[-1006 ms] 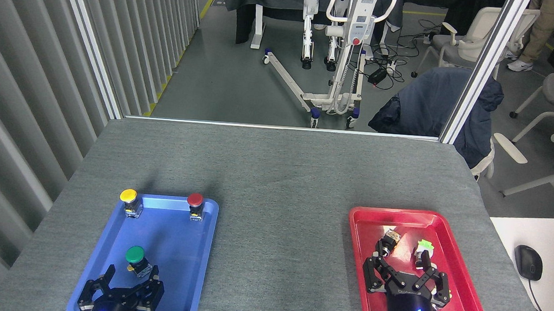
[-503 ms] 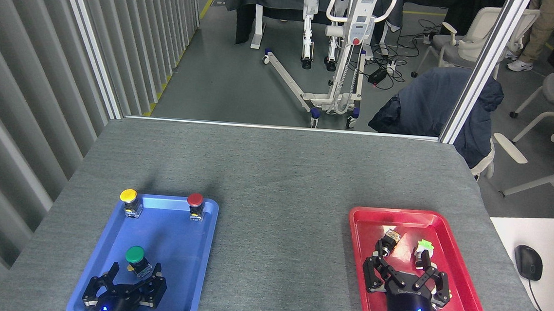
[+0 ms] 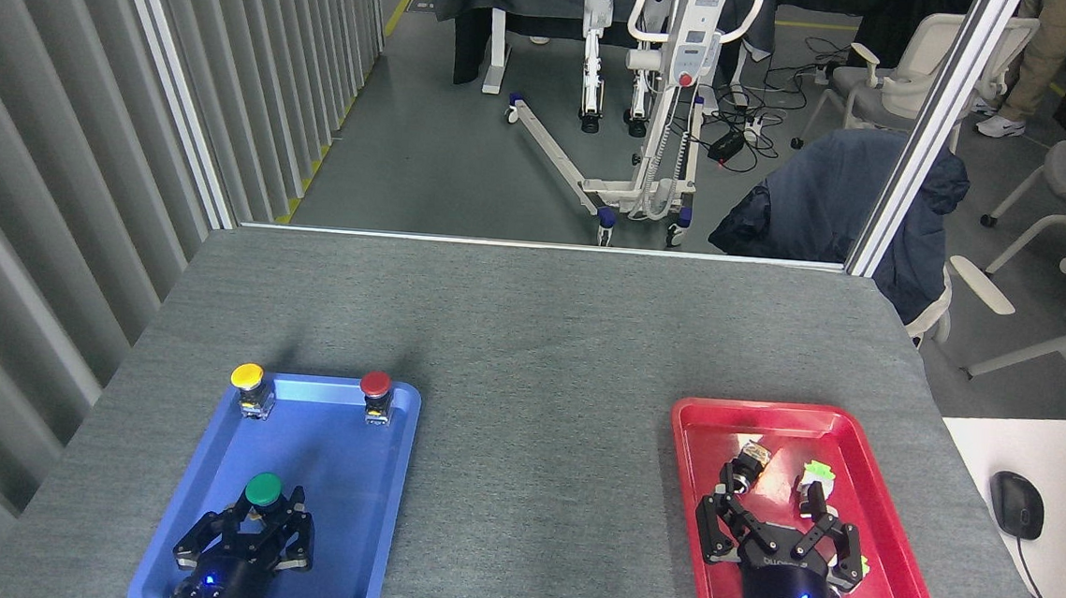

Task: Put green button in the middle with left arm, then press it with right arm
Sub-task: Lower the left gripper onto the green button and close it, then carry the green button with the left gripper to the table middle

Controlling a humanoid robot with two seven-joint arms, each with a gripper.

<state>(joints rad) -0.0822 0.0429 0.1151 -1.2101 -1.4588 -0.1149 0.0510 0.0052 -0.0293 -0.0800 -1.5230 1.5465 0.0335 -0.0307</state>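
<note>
Your left gripper (image 3: 263, 516) comes up from the bottom edge at about 7 o'clock, its black barrel with the blue LED pointing away from you over the near half of the blue tray (image 3: 387, 514). Its fingers have drawn in around the base of the green button (image 3: 263, 489), which stands in the tray's near-left part with its dark-green cap showing above the fingertips. You cannot tell from here whether the pads actually press on the base or only sit just beside it. At the tray's far rim you see the yellow button (image 3: 247, 376) at 11 o'clock and the red button (image 3: 375, 384) at 1 o'clock, both well apart from the gripper.

Your right gripper (image 3: 775, 527) sits at 5 o'clock over the near half of the red tray (image 3: 891, 549), its fingers spread wide and holding nothing, with a black cable curling from its wrist. Two small parts (image 3: 779, 471) lie in the tray just beyond its fingertips. The middle (image 3: 539, 487) of the grey bench lies bare between the two trays.
</note>
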